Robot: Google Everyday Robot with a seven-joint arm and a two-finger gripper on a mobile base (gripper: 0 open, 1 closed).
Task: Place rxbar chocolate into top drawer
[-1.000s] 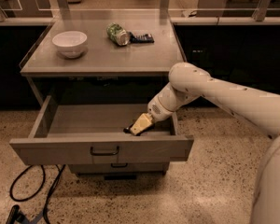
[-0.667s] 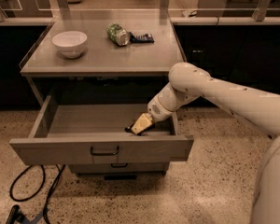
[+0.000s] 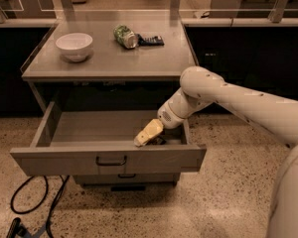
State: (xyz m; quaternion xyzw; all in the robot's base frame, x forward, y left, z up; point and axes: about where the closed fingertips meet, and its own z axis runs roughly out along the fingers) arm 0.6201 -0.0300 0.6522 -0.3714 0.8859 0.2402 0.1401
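a grey metal table (image 3: 139,63) stands on a speckled floor (image 3: 228,202), seen from above and in front. its top drawer (image 3: 59,158) is pulled wide open toward the viewer, with a dark bar handle (image 3: 111,160) centred on the broad front.

a white robot arm (image 3: 233,100) reaches in from the right and bends down into the drawer. the gripper (image 3: 148,133), pale yellow, sits low inside the drawer's front right part, tilted down and to the left, close to the inner side of the drawer front. the gripper is open and has let go.

a small dark shape, the rxbar chocolate (image 3: 160,141), shows just beside and below the gripper on the drawer floor. it is mostly hidden by the gripper and the drawer front.

on the tabletop, a white bowl (image 3: 74,46) sits at the left. near the back centre a crushed green can (image 3: 124,36) lies on its side, touching or just beside a dark blue flat packet (image 3: 151,40).

below the open drawer, a narrower lower drawer front (image 3: 124,177) is closed. a black cable (image 3: 37,205) loops on the floor at the lower left.
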